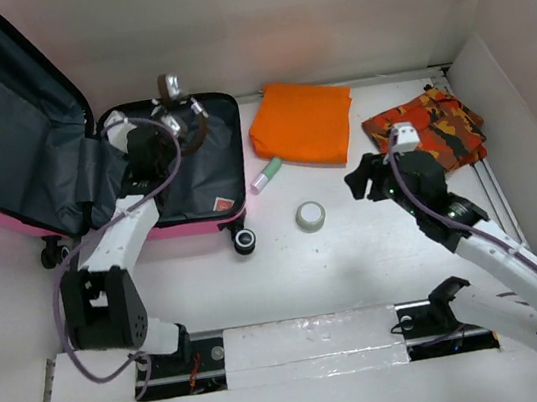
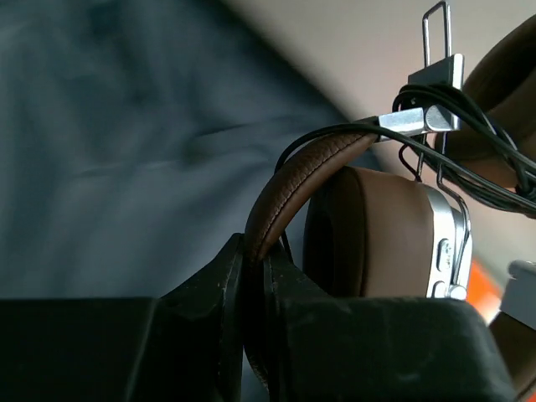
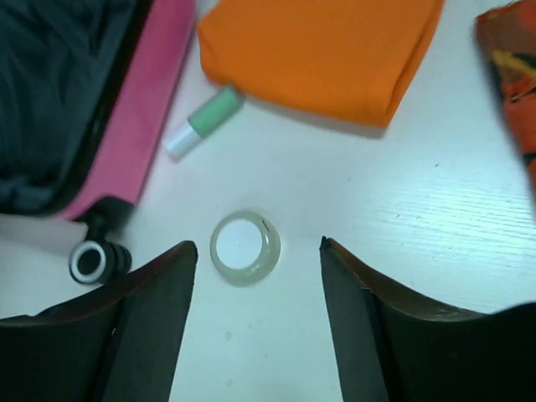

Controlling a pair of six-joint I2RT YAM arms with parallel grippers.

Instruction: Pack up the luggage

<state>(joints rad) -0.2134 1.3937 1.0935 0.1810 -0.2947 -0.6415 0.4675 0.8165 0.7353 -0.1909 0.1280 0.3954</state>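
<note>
Left gripper pinches headphones over the luggage — right gripper gapes empty; jar, tube, orange cloth, patterned cloth lie outside it.

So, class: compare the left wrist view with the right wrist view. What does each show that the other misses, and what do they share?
Left wrist only: the left gripper shut on the band of the brown headphones, plus their black cable. Right wrist only: the open right gripper, a white-lidded jar, a green-and-white tube, a black wheel and the pink shell. Both: the dark grey lining of the luggage, some orange cloth.
</note>
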